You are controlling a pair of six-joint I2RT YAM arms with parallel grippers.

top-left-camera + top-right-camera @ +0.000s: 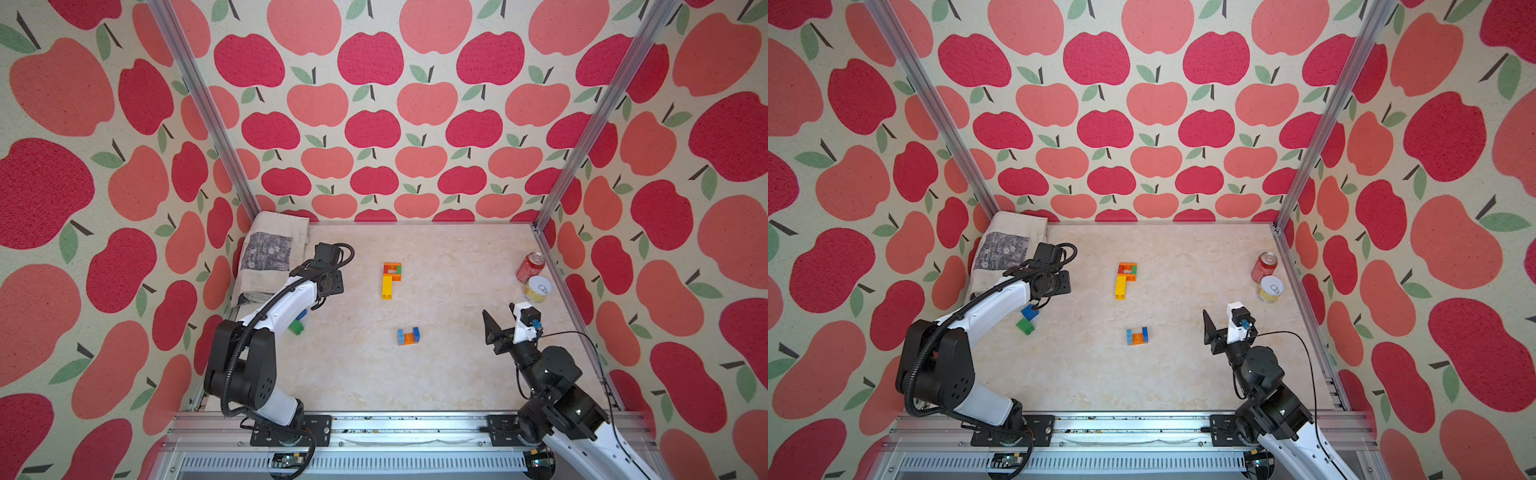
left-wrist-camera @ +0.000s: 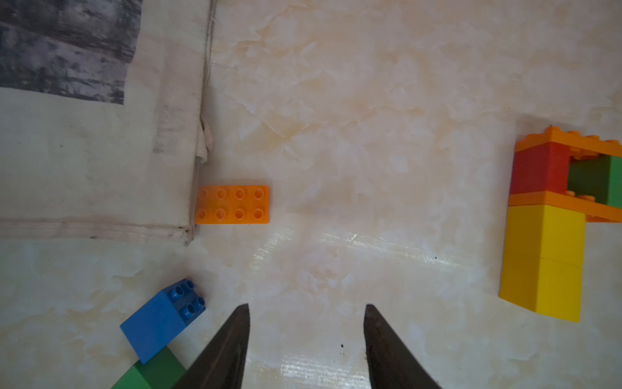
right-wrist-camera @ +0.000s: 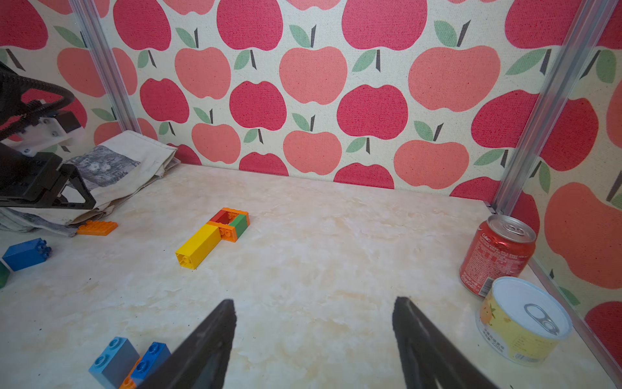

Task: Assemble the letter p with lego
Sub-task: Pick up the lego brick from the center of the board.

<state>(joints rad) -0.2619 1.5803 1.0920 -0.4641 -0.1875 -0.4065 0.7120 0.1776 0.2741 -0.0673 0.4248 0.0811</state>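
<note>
I am looking into a small cell. The worktop (image 1: 457, 374) is a pale, shiny surface with a marble pattern. The walls (image 1: 374, 124) on three sides carry a cloth printed with big red and pink apples, and metal posts (image 1: 199, 104) stand in the two back corners. A folded cloth bag (image 1: 270, 257) with a grey print lies in the back left corner. At the right edge stands a red soda can (image 1: 530, 267), with a yellow tin (image 1: 537, 289) just beside it.

In both top views the lego letter (image 1: 387, 284) lies flat near the middle of the worktop. It is an orange, red and green loop with a yellow stem pointing to the front. A small group (image 1: 408, 336) of blue, light blue and orange bricks lies apart from it, nearer to the front.

In the left wrist view a thin orange plate (image 2: 232, 204) touches the corner of the bag. A blue brick (image 2: 161, 320) lies on its side against a green brick (image 1: 1025, 326).

The left end effector (image 2: 307, 306) hovers over bare surface between the blue brick and the letter, with its fingers apart and nothing between them. The right end effector (image 3: 314, 299) is raised at the front right, its fingers wide apart and empty.
</note>
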